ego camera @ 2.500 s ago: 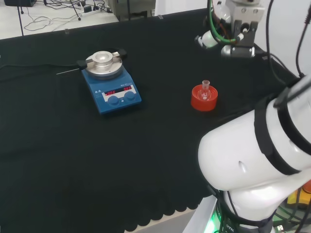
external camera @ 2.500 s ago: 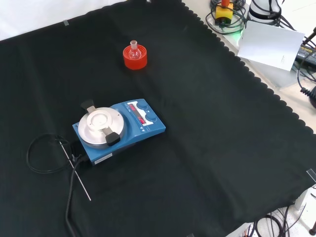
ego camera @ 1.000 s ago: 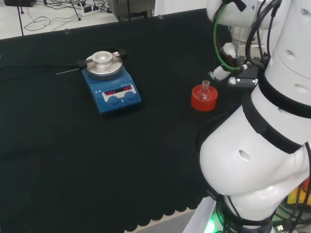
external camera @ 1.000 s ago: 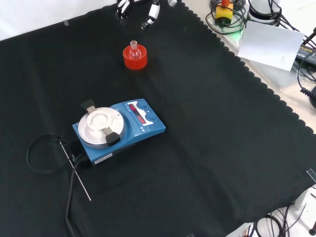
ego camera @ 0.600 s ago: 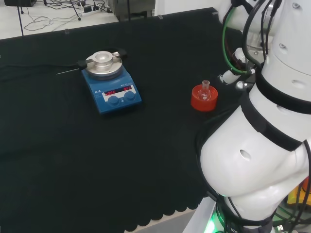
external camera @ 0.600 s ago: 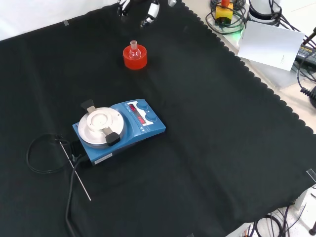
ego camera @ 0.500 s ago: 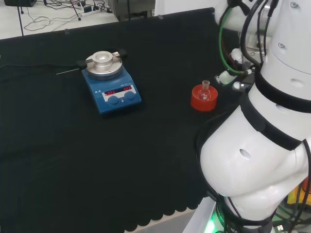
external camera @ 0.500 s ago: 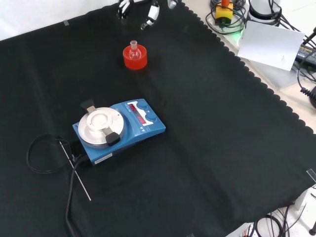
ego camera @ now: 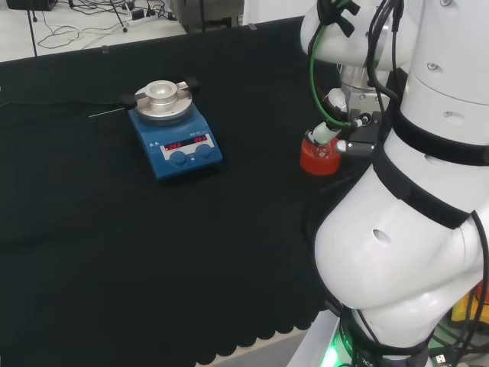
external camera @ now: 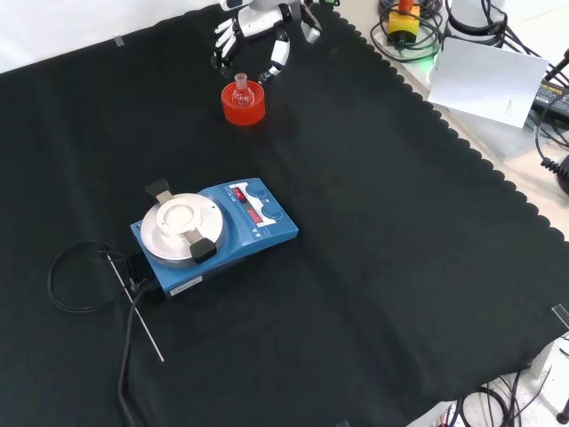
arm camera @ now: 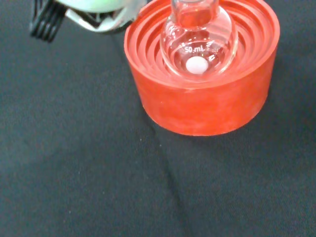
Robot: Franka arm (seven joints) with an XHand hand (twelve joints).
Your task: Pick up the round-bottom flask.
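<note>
Hand (external camera: 258, 36) is dropping in toward the flask (external camera: 240, 87), now just above and behind it, fingers spread, touching nothing. Flask is sitting upright in the red stand (external camera: 243, 105). Approach step is running; next it needs to lower and close fingers round the neck. Neck top is cut off in wrist view; arm is covering the flask in head view.
</note>
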